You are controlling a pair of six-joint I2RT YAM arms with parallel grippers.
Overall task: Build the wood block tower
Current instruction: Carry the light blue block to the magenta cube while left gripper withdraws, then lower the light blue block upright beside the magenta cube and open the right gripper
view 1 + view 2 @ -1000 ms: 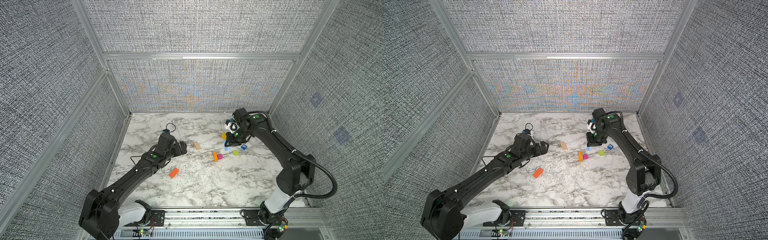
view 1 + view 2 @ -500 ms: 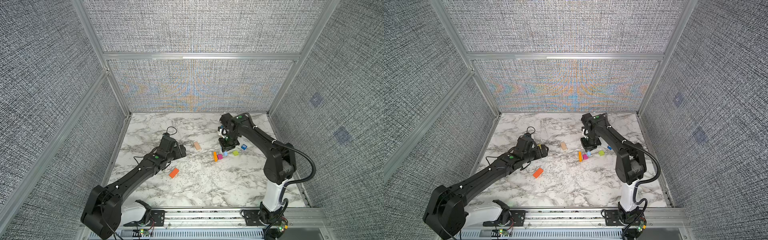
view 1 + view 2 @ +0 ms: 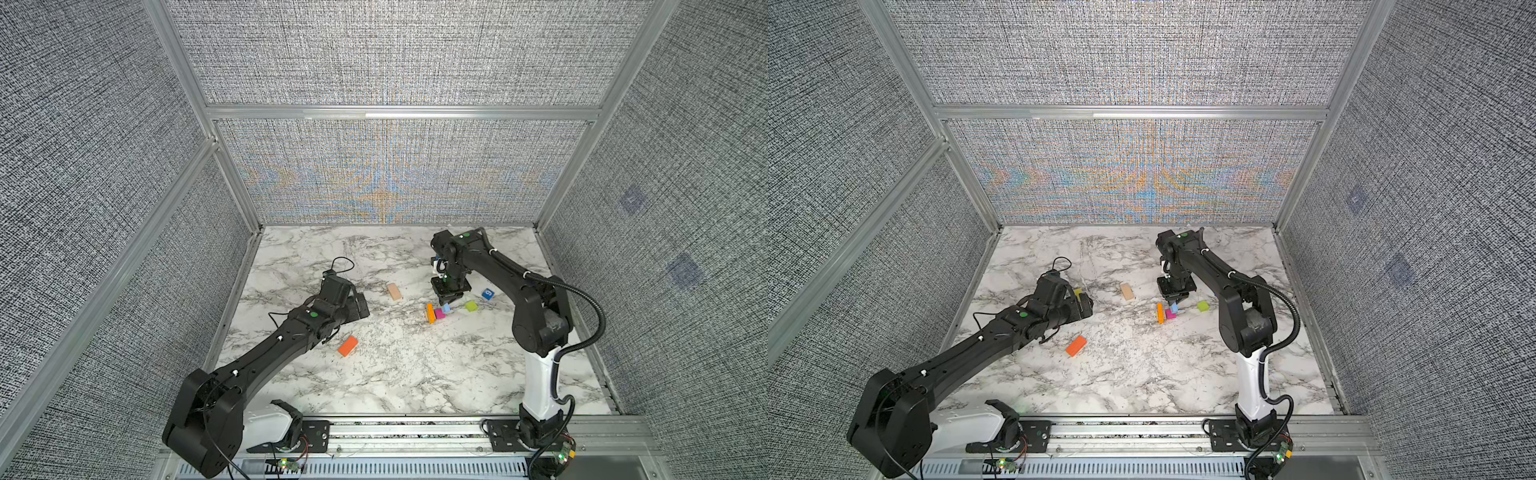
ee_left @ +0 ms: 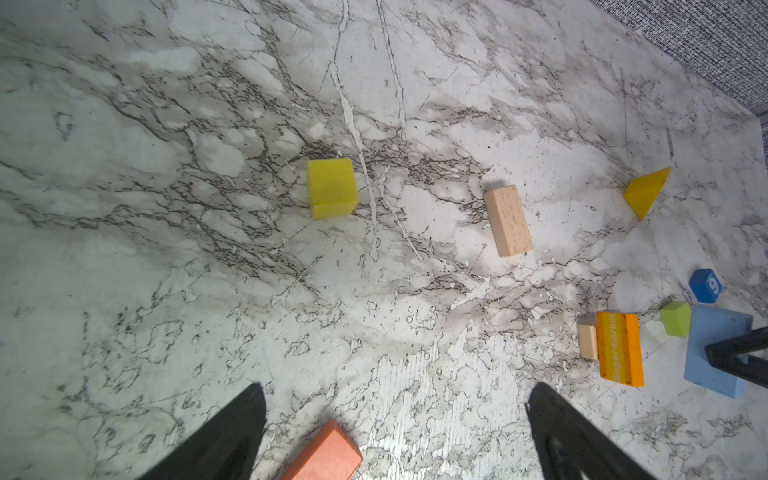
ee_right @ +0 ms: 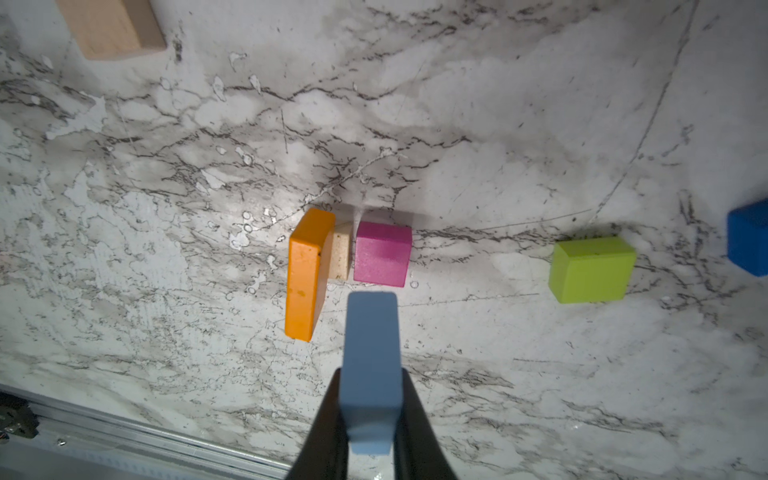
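Marble tabletop [image 5: 498, 124] holds an orange wooden bar [image 5: 305, 274] beside a magenta wooden cube [image 5: 382, 257], just beyond the light blue wooden slab [image 5: 370, 332] pinched in the right gripper [image 5: 370, 382]

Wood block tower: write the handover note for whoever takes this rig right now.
Right end effector: shut on the light blue flat wood block, held beside the base cluster.
Left end effector: open, empty, near the red-orange wood bar.
Base cluster, side by side on the marble table: orange printed bar on edge, small bare wood piece, magenta cube.
Loose: lime green cube, dark blue numbered cube, yellow cube, bare wood bar, yellow wedge.
Done: nothing stacked yet. Left: set the held block, then stack the rest.
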